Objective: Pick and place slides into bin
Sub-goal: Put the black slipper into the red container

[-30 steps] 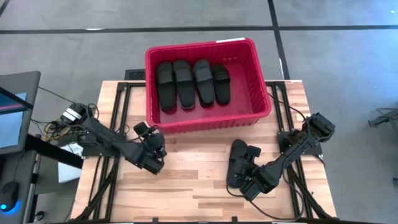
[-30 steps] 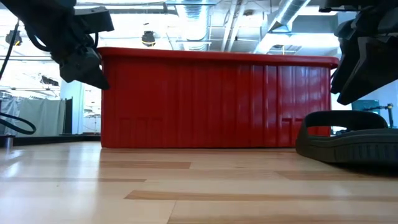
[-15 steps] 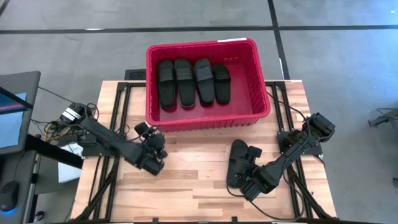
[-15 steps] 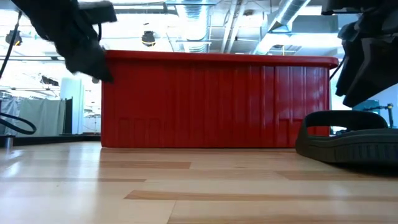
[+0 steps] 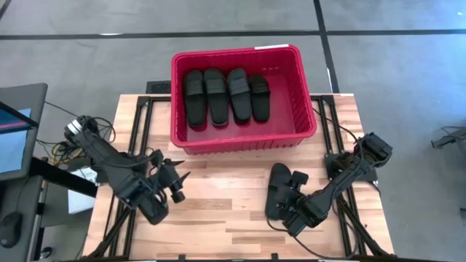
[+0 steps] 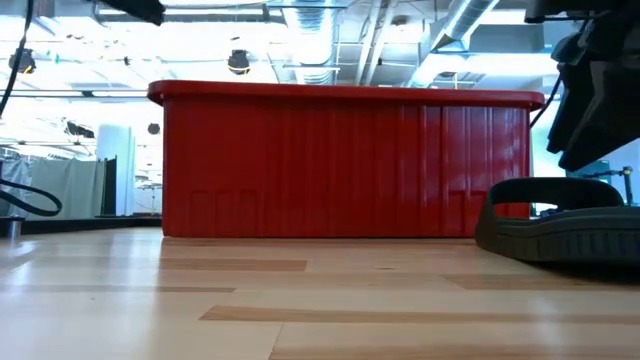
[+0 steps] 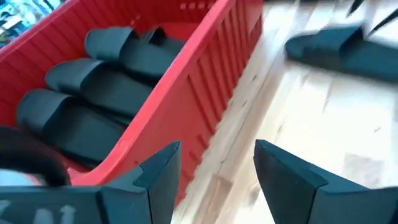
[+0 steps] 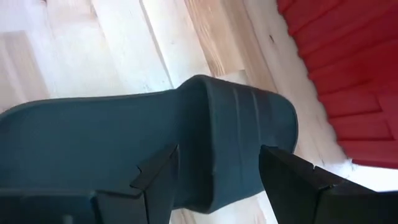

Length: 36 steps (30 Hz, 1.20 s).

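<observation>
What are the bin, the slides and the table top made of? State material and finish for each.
Bin: red moulded plastic by the look, slightly glossy; ribbed walls and a thick rim show in the low view.
Slides: apparently rubber or foam, matte and dark; the one under the right pincer shows moulded ridges.
Table top: light wood strips with visible grain, smooth finish.

Four slides [image 5: 224, 96] in bin [image 5: 307, 116]; one slide [image 5: 281, 189] on table [image 5: 218, 196] under right gripper [image 5: 290, 211].

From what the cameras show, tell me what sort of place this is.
Probably a lab or workshop in an industrial building: exposed ceiling ducts, a taped grey concrete floor, and a butcher-block table on a metal frame.
</observation>
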Each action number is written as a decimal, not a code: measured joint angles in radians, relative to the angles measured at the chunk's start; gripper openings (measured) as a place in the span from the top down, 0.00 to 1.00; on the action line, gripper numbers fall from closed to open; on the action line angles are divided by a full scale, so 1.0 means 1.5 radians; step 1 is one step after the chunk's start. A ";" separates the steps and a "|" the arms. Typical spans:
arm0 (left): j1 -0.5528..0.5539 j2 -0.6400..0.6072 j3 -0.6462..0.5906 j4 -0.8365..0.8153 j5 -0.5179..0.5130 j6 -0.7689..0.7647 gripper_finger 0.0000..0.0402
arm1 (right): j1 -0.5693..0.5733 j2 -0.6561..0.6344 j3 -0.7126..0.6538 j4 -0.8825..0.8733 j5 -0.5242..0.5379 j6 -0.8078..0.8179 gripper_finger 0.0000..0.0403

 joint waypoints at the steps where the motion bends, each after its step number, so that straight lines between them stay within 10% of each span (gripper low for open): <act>1: -0.006 -0.003 0.004 0.002 -0.007 -0.006 0.52 | -0.001 0.005 0.000 -0.002 0.000 -0.003 0.49; 23: -0.063 -0.011 0.007 0.002 -0.021 -0.054 0.52 | -0.071 0.027 -0.040 0.029 -0.017 -0.042 0.50; 32: -0.072 -0.010 0.007 0.002 -0.016 -0.066 0.52 | -0.082 0.027 -0.042 0.030 -0.014 -0.043 0.94; 36: -0.072 -0.010 0.007 0.002 -0.016 -0.066 0.52 | -0.076 0.027 -0.032 0.024 -0.014 -0.025 0.96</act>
